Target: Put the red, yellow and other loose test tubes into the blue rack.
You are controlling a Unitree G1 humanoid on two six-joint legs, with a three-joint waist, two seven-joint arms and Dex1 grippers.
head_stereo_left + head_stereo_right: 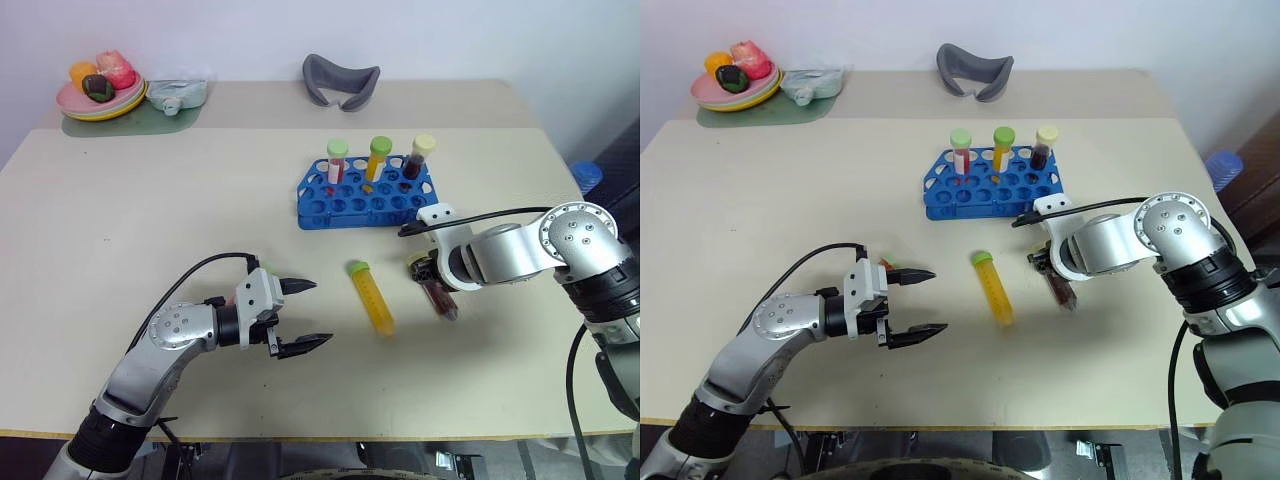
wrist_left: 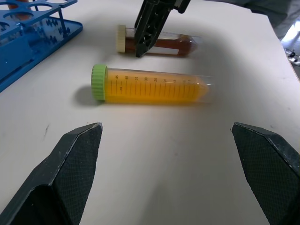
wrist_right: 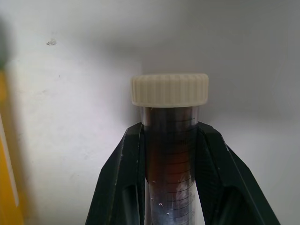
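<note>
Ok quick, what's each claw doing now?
Left claw: open, holding nothing.
Right claw: closed on the dark red cream-capped plastic test tube lying on the table.

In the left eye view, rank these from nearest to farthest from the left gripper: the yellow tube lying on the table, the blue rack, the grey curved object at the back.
1. Yellow tube, lying just to the right of the left gripper.
2. Blue rack, farther back, mid-table.
3. Grey curved object, at the table's far edge.
</note>
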